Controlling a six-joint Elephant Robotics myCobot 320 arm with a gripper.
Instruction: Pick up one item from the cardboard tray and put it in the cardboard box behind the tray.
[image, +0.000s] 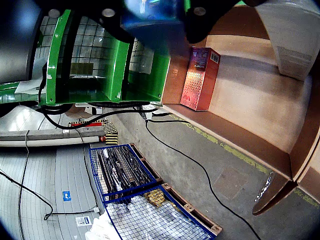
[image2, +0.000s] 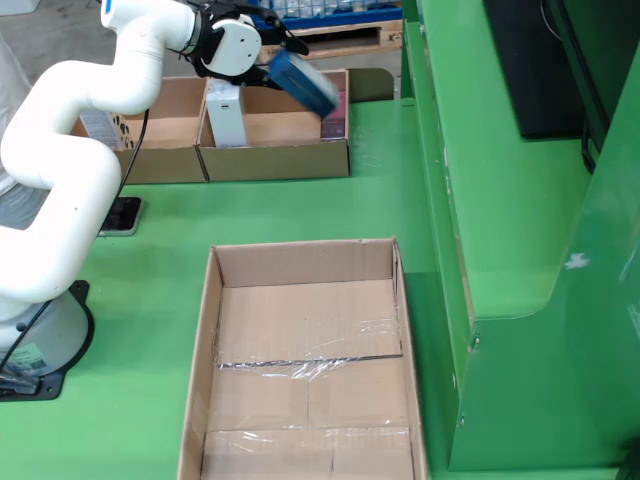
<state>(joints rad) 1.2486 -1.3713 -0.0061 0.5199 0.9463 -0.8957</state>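
Observation:
In the fixed view from above, my gripper (image2: 272, 58) is shut on a blue box (image2: 305, 82), which hangs tilted over the right part of the cardboard box (image2: 280, 160) behind the tray. That box holds an upright white carton (image2: 226, 112) and a red carton (image2: 337, 112). The large cardboard tray (image2: 215, 300) in front shows only its taped floor. In the view that rides on the gripper, the blue box (image: 150, 20) is a blur between the black fingers (image: 107, 22). The red carton (image: 200, 77) stands below on the box floor (image: 250, 95).
A second cardboard box (image2: 150, 150) with a patterned item stands left of the first. A dark flat object (image2: 120, 215) lies by the arm's base. A tall green machine wall (image2: 500, 200) runs along the right. Wire crates (image: 130, 175) and cables sit on the floor beyond the table.

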